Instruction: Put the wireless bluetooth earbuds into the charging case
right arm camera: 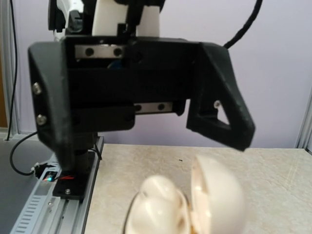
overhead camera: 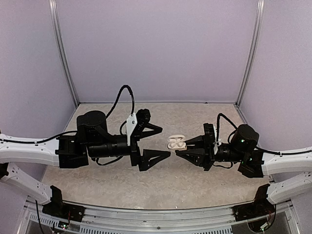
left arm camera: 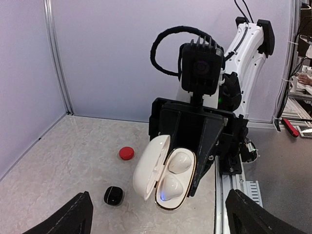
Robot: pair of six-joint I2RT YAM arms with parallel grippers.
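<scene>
- What do we have around the work place?
- We see a beige marbled table (overhead camera: 195, 187), closed in by pale purple walls (overhead camera: 156, 48), with metal posts (overhead camera: 63, 53) in the back corners.
- And at the near edge?
- A metal rail (overhead camera: 161, 213). Beyond the table's side we notice a red object (left arm camera: 292, 128), too small to identify.

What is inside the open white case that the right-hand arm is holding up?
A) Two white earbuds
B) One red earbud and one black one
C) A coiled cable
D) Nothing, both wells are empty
A: the left wrist view shows two white earbuds seated in the case, its lid swung open, gripped by the right gripper.
</scene>
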